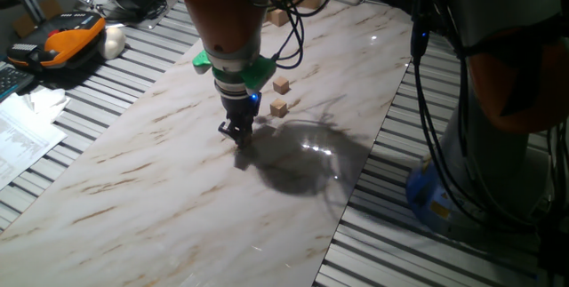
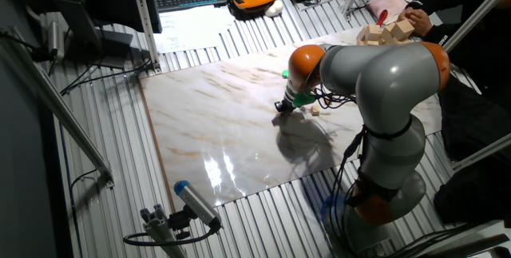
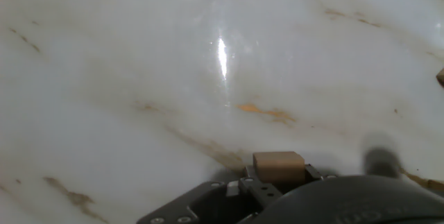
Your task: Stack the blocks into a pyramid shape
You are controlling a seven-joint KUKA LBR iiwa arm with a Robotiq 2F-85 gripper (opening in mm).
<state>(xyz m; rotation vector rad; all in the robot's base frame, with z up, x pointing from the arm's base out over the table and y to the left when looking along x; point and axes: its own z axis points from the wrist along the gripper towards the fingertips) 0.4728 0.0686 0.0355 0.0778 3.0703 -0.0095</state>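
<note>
1. A small tan cube [image 3: 279,167] sits between the fingers of the gripper [image 1: 236,132] in the hand view, the pincer closed narrowly on its sides; only its top and front face show above the dark finger hardware.
2. The gripper hangs low over the marble-patterned board [image 1: 160,171], near the middle of its width, with its shadow pooled just beside it on the glossy surface.
3. Two more cubes lie loose on the board behind the arm: one cube [image 1: 279,108] nearer the gripper and a second cube [image 1: 282,85] just beyond it, close together but apart.
4. A fourth cube [image 1: 279,17] rests toward the far end of the board, partly screened by cables.
5. Four small cubes can be counted in all; others cannot be made out.
6. Wide bare marble stretches ahead of the fingers in the hand view, and toward the near edge in one fixed view.
7. The board's long edges meet ribbed metal decking [image 1: 133,56] on both sides.
8. A pile of larger pale blocks [image 2: 385,31] sits at the far corner, well apart from the gripper.
9. One orange-and-grey arm [image 2: 375,74] reaches over the board's right edge.
</note>
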